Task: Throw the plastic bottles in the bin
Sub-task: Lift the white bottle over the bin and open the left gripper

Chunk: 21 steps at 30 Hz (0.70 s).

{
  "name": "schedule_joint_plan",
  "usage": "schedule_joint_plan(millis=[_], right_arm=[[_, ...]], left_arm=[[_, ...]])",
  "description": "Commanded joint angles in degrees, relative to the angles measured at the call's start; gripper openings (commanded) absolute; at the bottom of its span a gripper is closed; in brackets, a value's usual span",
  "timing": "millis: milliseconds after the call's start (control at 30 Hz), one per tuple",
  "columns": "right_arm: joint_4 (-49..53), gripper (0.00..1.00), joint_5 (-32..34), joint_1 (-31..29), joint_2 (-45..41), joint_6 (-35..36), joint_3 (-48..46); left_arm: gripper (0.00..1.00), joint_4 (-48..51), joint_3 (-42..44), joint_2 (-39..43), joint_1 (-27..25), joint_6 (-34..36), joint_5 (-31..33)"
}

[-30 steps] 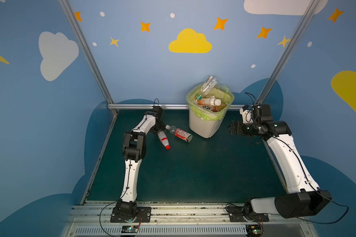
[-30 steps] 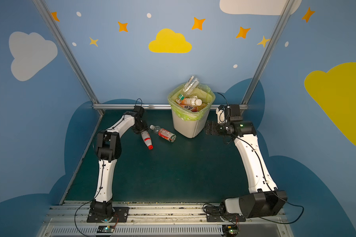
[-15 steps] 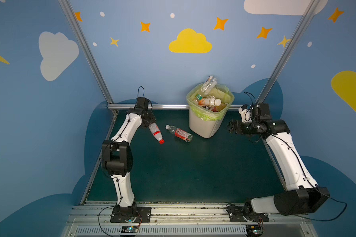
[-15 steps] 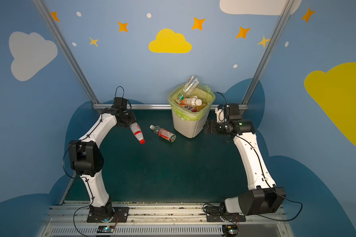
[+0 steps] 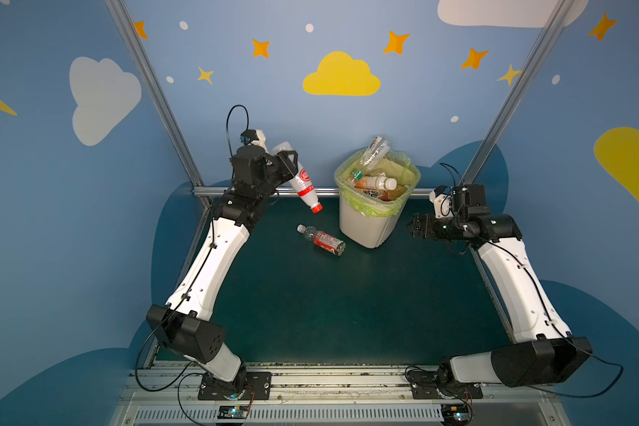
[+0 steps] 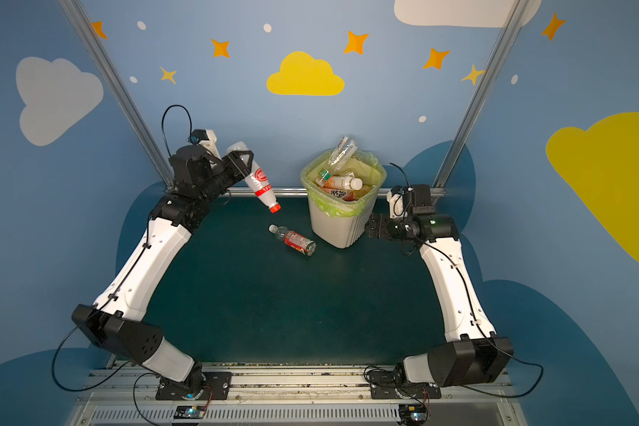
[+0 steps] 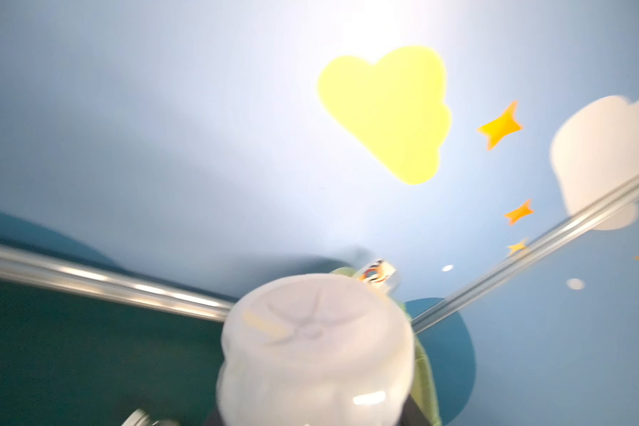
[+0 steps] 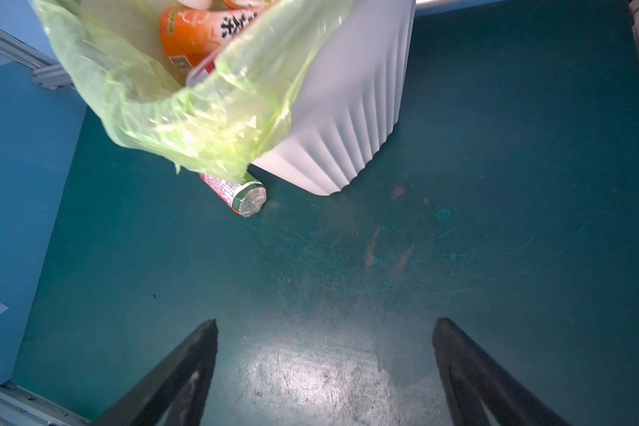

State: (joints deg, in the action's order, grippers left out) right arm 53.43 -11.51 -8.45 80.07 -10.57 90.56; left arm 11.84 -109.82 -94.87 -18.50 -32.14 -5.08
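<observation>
Dark green matting (image 5: pixel 310 295) carries the white bin (image 5: pixel 362 230), its yellow-green bag (image 5: pixel 377 211) heaped with bottles (image 5: pixel 375 182), a red-labelled bottle (image 5: pixel 323 240) lying beside it, while the left gripper (image 5: pixel 287 158) clamps a red-capped bottle (image 5: pixel 303 183) aloft, cap down, and the right gripper (image 8: pixel 327 321) gapes empty.

Left hand (image 5: pixel 287 164) and bottle (image 5: pixel 303 183) higher (airborne)

Bright even light, top views sharp, left wrist view blurred, glare on mat (image 8: pixel 310 365)

White ribbed bin (image 8: pixel 351 96), green liner bag (image 8: pixel 200 121), bottle (image 8: pixel 248 197) lying just beside it, end effector (image 8: pixel 325 320) spread wide
</observation>
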Motion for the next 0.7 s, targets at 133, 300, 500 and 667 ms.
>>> schedule_joint_plan(millis=[133, 300, 500, 667], right_arm=[[1.2, 0.92, -1.24, 0.62, 0.33, 2.03, 3.31], [2.16, 0.92, -1.59, 1.56, -0.81, 2.98, 2.15], [1.39, 0.92, -2.95, 3.43, -2.03, 2.76, 0.68], [-0.19, 0.92, -4.55, 3.84, -1.87, 2.38, 0.3]], left_arm=[[0.65, 11.66, -59.92, -43.3, -9.2, 7.21, -0.15], [1.0, 11.85, -59.57, -44.75, -9.5, 5.99, 1.29], [1.0, 10.07, -41.56, -27.52, -13.05, 17.57, 8.74], [1.0, 5.86, -26.67, -16.55, -14.12, 19.78, 12.31]])
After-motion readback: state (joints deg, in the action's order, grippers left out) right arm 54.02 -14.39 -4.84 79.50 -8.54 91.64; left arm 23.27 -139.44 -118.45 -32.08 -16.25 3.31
